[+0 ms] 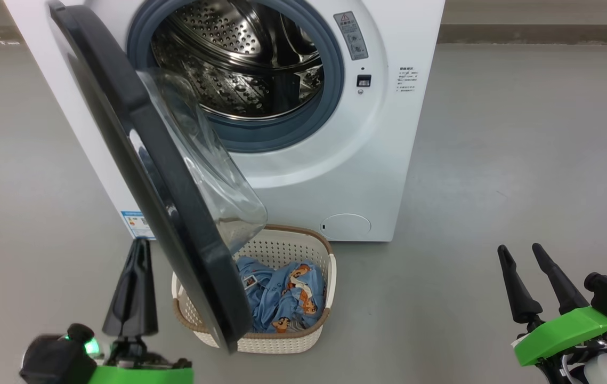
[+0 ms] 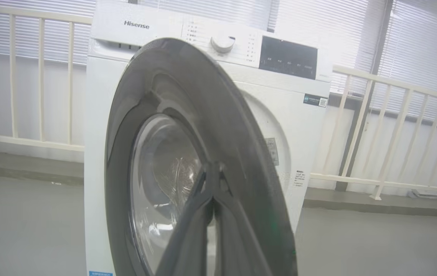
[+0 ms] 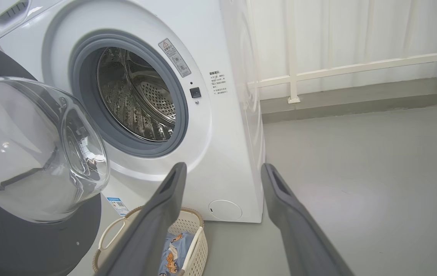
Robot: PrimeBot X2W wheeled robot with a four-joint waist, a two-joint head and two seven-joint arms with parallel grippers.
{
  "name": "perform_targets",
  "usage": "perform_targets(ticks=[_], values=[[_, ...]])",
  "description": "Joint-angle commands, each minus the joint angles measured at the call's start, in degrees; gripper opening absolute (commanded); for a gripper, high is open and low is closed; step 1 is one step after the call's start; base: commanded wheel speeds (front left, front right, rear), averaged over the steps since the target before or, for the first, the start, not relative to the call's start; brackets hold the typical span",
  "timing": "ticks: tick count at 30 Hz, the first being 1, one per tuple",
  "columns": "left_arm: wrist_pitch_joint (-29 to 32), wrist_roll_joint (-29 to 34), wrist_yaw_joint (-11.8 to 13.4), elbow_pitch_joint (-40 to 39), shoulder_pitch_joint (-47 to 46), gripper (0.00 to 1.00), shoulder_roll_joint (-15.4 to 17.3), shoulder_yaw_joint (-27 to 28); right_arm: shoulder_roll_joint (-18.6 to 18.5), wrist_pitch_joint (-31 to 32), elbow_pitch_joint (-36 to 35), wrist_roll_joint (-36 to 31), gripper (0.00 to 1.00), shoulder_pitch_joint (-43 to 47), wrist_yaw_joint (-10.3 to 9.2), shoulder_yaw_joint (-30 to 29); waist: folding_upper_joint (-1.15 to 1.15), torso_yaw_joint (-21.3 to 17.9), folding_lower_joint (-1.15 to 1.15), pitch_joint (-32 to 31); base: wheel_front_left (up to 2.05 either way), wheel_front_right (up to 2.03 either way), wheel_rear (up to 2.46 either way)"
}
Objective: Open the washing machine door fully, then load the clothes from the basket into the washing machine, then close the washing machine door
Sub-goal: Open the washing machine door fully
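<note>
The left gripper [image 1: 140, 244] is closed on nothing beside the part-open washing machine door [image 1: 183, 213]; right gripper [image 1: 520, 248] jaws open (clothes [image 1: 282, 298] in the basket [image 1: 292, 341])

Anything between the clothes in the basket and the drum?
Yes. The partly open washing machine door overhangs the left of the basket, its glass bowl hanging over the clothes on the way up to the drum.

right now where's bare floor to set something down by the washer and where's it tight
Bare grey floor lies right of the white front-loading washing machine, up to the open right gripper. More lies left of the black-rimmed round door. Crowded: the cream perforated basket of blue printed clothes beneath that door, beside the shut left gripper.
</note>
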Motion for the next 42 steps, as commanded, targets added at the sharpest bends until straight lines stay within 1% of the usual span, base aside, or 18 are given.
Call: perform_targets(ticks=[1,4,5,8,13,17,22,26,30,33,38,42], values=[[-0.36,0.76,-0.40,-4.41,-2.60,0.00,0.43,0.65,-0.76,-0.70,-1.35,-0.36,1.00,-1.28,0.26,1.29,0.00,0.02,0.00,0.05,0.00,0.00,0.00],[-0.36,0.97,-1.22,-10.46,-2.70,0.00,0.31,-2.57,-0.71,-0.70,-1.42,-0.33,1.00,-1.29,0.26,1.45,0.00,-0.04,0.00,0.18,0.00,0.00,0.00],[-0.36,0.97,-1.22,-10.46,-2.70,0.00,0.31,-2.57,-0.71,-0.70,-1.42,-0.33,1.00,-1.29,0.26,1.45,0.00,-0.04,0.00,0.18,0.00,0.00,0.00],[-0.35,0.65,-1.69,-13.28,-2.09,0.00,0.25,-6.05,-0.59,-0.70,-1.43,-0.23,1.00,-1.42,0.26,1.67,0.00,-0.15,0.00,0.31,0.00,0.00,0.00],[1.39,-0.32,-2.03,-11.50,-2.18,0.00,0.22,-11.68,-0.44,-0.70,-1.32,-0.01,1.00,-1.73,0.26,2.14,0.00,-0.46,0.00,0.61,0.00,0.00,0.00],[3.17,-2.06,-2.07,-7.78,-2.83,0.00,0.18,-13.96,-0.20,-0.70,-1.23,0.07,1.00,-2.08,0.26,2.65,0.00,-1.11,0.00,0.95,0.00,0.00,0.00],[4.19,-4.19,-1.39,-1.70,-3.04,0.00,0.14,-14.77,-0.04,-0.70,-1.03,0.27,1.00,-2.45,0.26,3.34,0.00,-2.77,0.00,1.40,0.00,0.00,0.00],[4.32,-5.41,-0.48,2.79,-3.13,0.00,0.13,-14.20,-0.15,-0.70,-0.92,0.34,1.00,-2.60,0.26,3.51,0.00,-3.98,0.00,1.77,0.00,0.00,0.00],[4.31,-6.57,-0.56,6.61,-3.93,0.00,0.12,-13.93,-0.22,-0.70,-0.82,0.42,1.00,-2.79,0.26,3.66,0.00,-4.76,0.00,2.08,0.00,0.00,0.00],[3.74,-7.64,-0.36,8.90,-4.65,0.00,0.12,-13.21,-0.14,-0.70,-0.66,0.53,1.00,-2.99,0.26,3.85,0.00,-5.24,0.00,2.12,0.00,0.00,0.00],[3.30,-8.63,0.99,12.10,-5.51,0.00,0.26,-11.29,-0.13,-0.70,-0.42,0.70,1.00,-3.05,0.26,4.17,0.00,-5.59,0.00,1.90,0.00,0.00,0.00],[2.84,-9.20,1.88,13.12,-5.57,0.00,0.38,-10.10,-0.14,-0.70,-0.18,0.72,1.00,-2.89,0.26,4.12,0.00,-5.35,0.00,1.69,0.00,0.00,0.00]])
